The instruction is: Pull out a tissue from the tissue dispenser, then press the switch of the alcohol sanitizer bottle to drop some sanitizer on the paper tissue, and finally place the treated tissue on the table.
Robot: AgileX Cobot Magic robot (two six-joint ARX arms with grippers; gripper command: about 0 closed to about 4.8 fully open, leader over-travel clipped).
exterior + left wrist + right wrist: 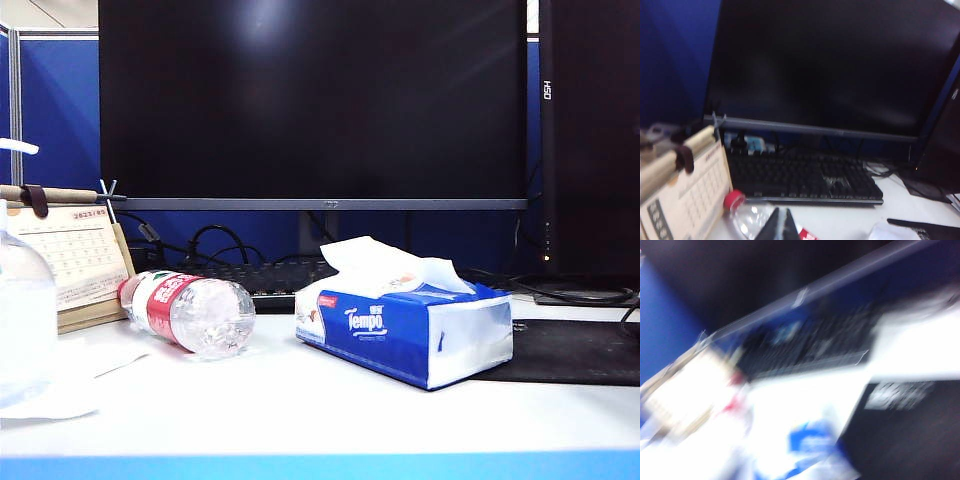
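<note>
- Where the white table [330, 400] ends at its light blue near edge, an open bare strip runs along the whole front.
- At the far left, the alcohol sanitizer bottle [22, 310] stands upright, cut off by the picture's edge, with its white switch [18, 146] on top, the spout pointing right.
- A white tissue [60, 385] lies flat on the table at the foot of that bottle, near the front edge; no gripper shows beside it.
- Behind it a desk calendar [75, 255] leans, and right of that a water bottle [190, 310] with a red label lies on its side, cap to the far left, base toward the near right.
- Right of centre sits the tissue dispenser [405, 335], its long axis running from near right to far left, with a white sheet sticking up from the top slot; open table lies between it and the water bottle.
- A black mat [575, 350] covers the right end of the table, just behind and right of the dispenser.
- A keyboard [805, 175] and a dark monitor [310, 100] close off the far side.
- The left gripper [782, 225] shows only in its wrist view as dark tips drawn together to a point, above the water bottle's cap end and well apart from the tissue.
- The right gripper is not seen; its wrist view is blurred, over the dispenser [810, 445] and mat, so I cannot tell whether its fingers are apart or together.
</note>
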